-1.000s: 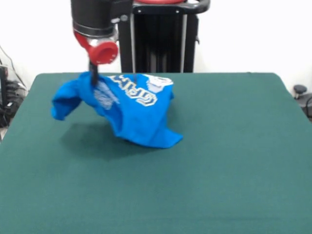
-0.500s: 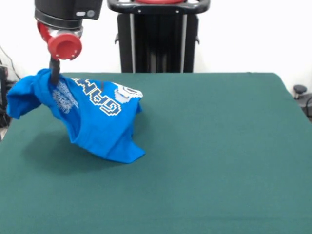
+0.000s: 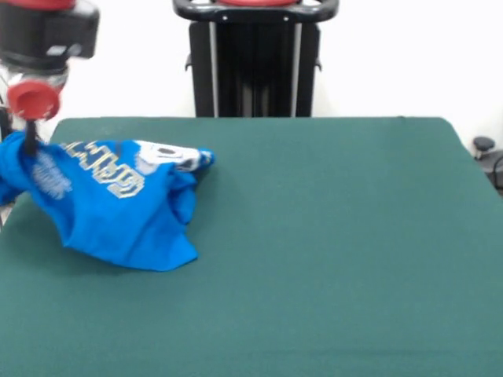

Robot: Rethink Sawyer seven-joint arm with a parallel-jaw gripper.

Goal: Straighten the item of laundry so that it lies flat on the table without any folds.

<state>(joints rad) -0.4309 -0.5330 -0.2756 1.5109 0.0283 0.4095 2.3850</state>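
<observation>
Nearest me the table [image 3: 314, 298] is bare green felt, and I see nothing on it until the shirt [image 3: 118, 208], which sits bunched at the picture's left, close to that edge of the table. Its low hem trails toward me and rests on the felt; from there the cloth climbs away and leftward to its high point, right under the gripper [image 3: 30, 145]. The gripper hangs at the far left, out by the table's edge, closed on a pinch of the shirt's upper left part, holding that part up off the felt. So the shirt lies to the picture's right of the gripper and a little nearer me, its long run going from the held corner across toward the printed lettering and the white patch. The print is creased and partly folded under. I judge the flattening far from done: the next move turns on drawing the held end away from the resting hem, and there is little table left on that side.
</observation>
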